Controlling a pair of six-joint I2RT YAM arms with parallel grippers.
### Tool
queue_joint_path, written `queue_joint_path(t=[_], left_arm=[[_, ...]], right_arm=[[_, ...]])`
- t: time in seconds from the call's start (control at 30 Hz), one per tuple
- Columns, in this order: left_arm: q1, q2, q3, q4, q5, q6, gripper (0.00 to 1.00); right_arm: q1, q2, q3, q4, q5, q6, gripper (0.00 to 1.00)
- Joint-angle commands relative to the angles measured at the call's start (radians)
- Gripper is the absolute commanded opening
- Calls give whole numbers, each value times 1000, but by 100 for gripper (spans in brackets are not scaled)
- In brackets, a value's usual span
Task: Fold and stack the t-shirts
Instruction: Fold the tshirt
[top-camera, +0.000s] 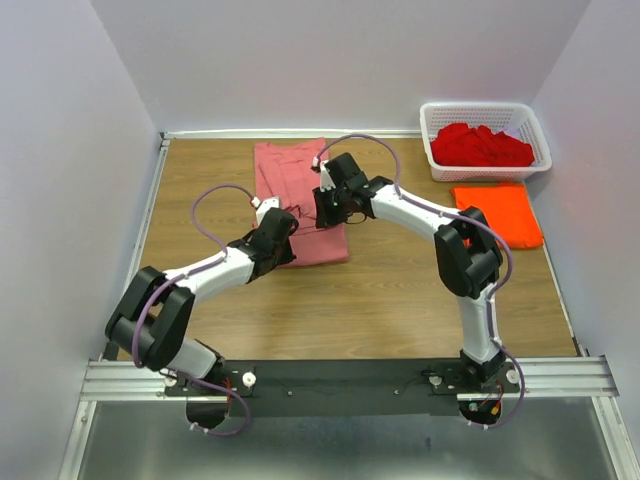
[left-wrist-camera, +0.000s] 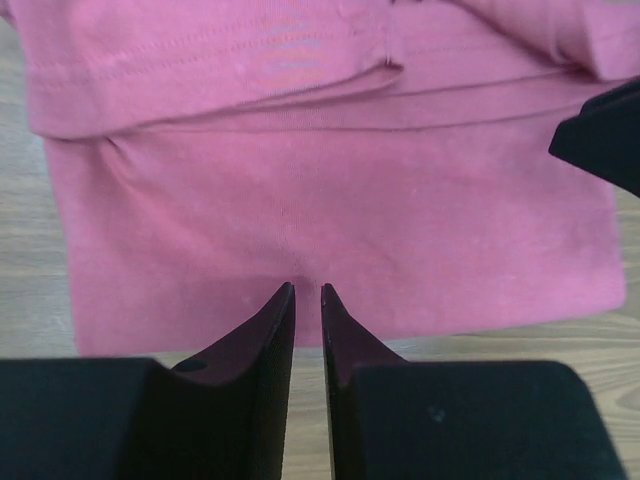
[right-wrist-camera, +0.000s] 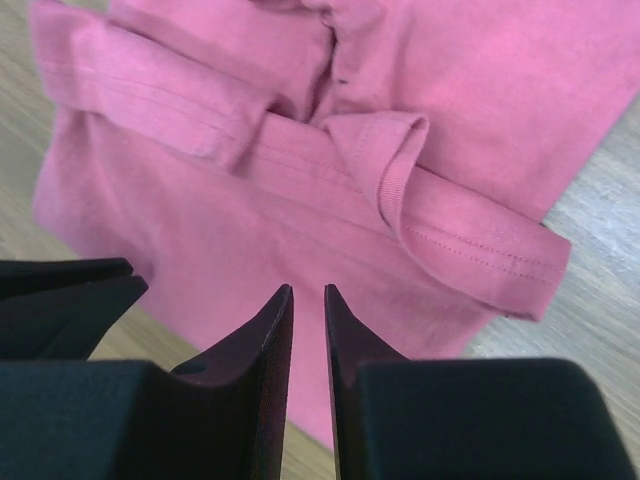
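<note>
A faded salmon-pink t-shirt (top-camera: 300, 190) lies partly folded on the wooden table, left of centre. My left gripper (top-camera: 284, 228) hovers over its near edge and my right gripper (top-camera: 327, 208) over its right side, close together. In the left wrist view the left gripper (left-wrist-camera: 308, 290) points at the flat pink cloth (left-wrist-camera: 330, 200), its jaws a narrow gap apart with nothing between them. The right gripper (right-wrist-camera: 308, 290) looks the same, above the pink shirt (right-wrist-camera: 230, 240) near a folded sleeve (right-wrist-camera: 460, 240). A folded orange t-shirt (top-camera: 498, 212) lies at the right.
A white lattice basket (top-camera: 485, 106) at the back right holds crumpled deep red t-shirts (top-camera: 480, 146). The orange shirt lies just in front of it. Grey walls close in the table on the left, back and right.
</note>
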Motion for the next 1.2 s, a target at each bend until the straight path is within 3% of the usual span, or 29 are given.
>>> queue_joint_path(t=[0.0,0.23,0.5,0.8,0.97,1.17], left_arm=[[-15,45,-14,65,-40,-34,24],[-15,93,-58,48,-7,-74,23],[-15,94,-68,24,14,-71,21],[-18,59,-80,13,33,-54,22],[-17,10,-77,7,30,-62,22],[-14,-113,-49,-30,-29,-114,23]], right_arm=[[-4,64,-22,58,-12,40,23],[-4,115,-15,76,21,43,23],[-14,179,50,84,174,17,24],[-74,319,361,99,259,32,28],[-74,302,433,99,193,45,35],[-67,178,276,104,-54,51,41]])
